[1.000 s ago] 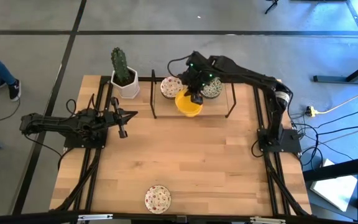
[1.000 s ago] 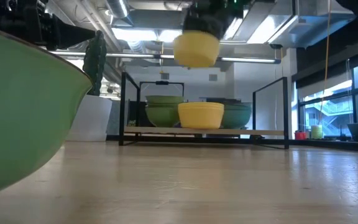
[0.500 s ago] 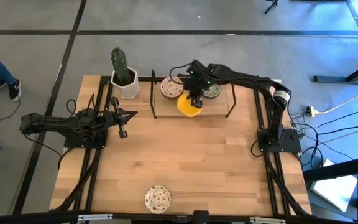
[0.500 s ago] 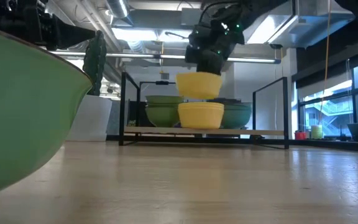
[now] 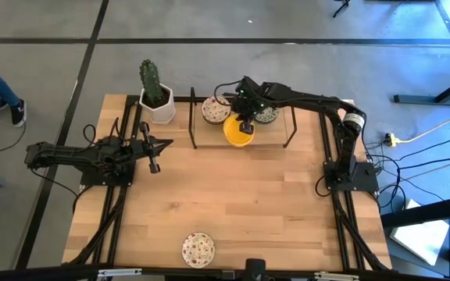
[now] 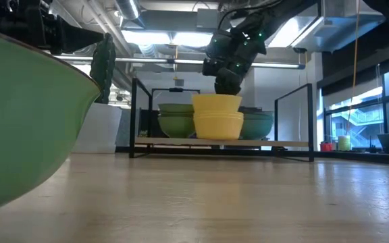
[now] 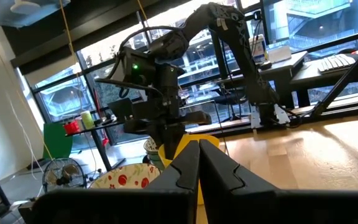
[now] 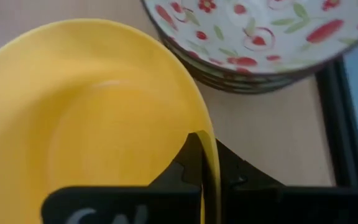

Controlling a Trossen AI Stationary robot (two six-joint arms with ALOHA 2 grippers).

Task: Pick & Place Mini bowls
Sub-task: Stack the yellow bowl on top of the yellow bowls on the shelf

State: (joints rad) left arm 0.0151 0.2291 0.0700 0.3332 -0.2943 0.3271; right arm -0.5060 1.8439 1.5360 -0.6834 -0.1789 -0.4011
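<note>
My right gripper point(image 5: 244, 122) reaches over the black rack at the table's far edge, shut on a plain yellow mini bowl point(image 5: 238, 133). In the low view this bowl point(image 6: 217, 103) sits nested in another yellow bowl point(image 6: 218, 125) on the rack shelf. To its left stands a stack of red-speckled bowls point(image 5: 212, 110), to its right a green-grey patterned stack point(image 5: 269, 115). One more red-speckled bowl point(image 5: 198, 249) rests on its base near the table's near edge. My left gripper point(image 5: 153, 153) waits shut at the table's left side. My right gripper pinches the yellow bowl's rim point(image 8: 207, 144), on the bowl's far side, with one finger point(image 8: 188, 163) inside the bowl and the other finger point(image 8: 230, 169) outside. The fingers come from above, pointing down. The bowl stays level, its lower part sunk in the yellow bowl beneath.
A white pot with a green cactus point(image 5: 155, 95) stands at the far left corner beside the rack's black frame point(image 5: 291, 129). The near bowl's green outer wall point(image 6: 19, 121) fills the left of the low view. Bare wood lies between the rack and the near edge.
My right gripper has gone down and slightly toward the far edge with the yellow bowl. The bowl hung clear high above the rack a second ago and now sits nested in the yellow bowl on the shelf. The fingers have stayed shut on its rim.
</note>
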